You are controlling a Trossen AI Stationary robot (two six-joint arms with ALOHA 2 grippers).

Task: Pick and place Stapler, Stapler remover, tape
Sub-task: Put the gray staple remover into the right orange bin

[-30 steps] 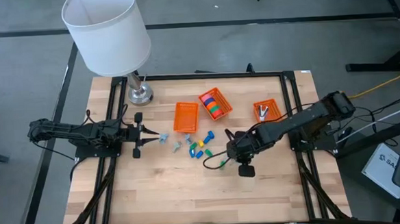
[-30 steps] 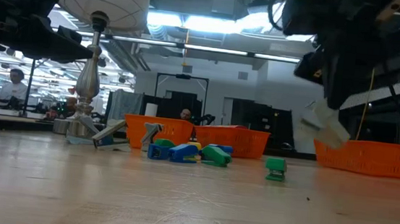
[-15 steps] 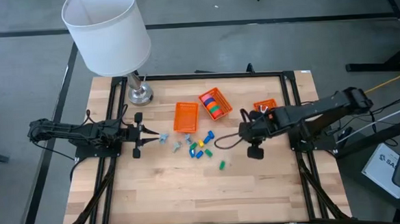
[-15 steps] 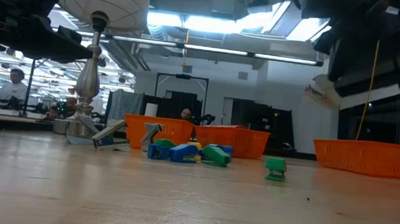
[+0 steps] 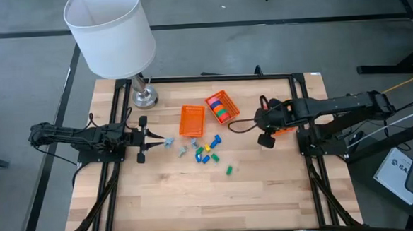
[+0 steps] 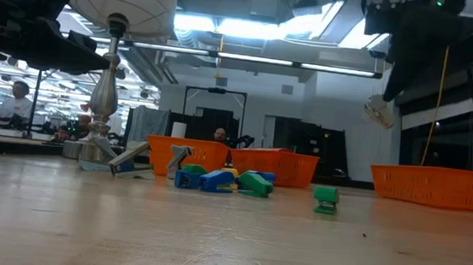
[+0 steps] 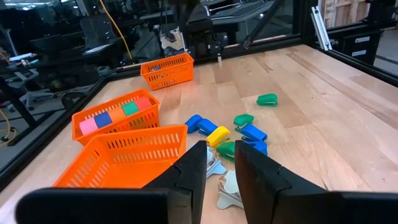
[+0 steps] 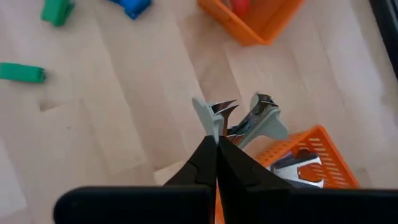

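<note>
Grey plastic and bright steel are being pinched in the right tool (image 8: 216, 144), which is closed tight on one wing of a staple remover (image 8: 239, 121). The remover is being carried in the air at the near edge of a small orange basket (image 8: 311, 163), where another remover (image 8: 297, 163) is already lying. In the high view the right tool (image 5: 264, 115) is being held over that basket (image 5: 280, 111) at the worktop's right side.

The remover is being judged light and rigid, with sharp curved claws and a sprung hinge; a hold on a flat plastic wing, as here, is being judged safer than one on the slick metal jaws, since it may swivel.

Farther out, coloured tape rolls (image 5: 220, 107) are sitting in a second basket (image 5: 228, 115), beside an empty third one (image 5: 191, 120). Small blue, yellow and green staplers (image 5: 207, 150) are lying loose on the wooden worktop (image 5: 197, 201), one green stapler (image 5: 229, 171) apart from the rest.

The left tool (image 7: 218, 168) is being kept partly open and empty, pointing nearly level toward three more staple removers (image 7: 225, 185) left of the worktop's centre.
</note>
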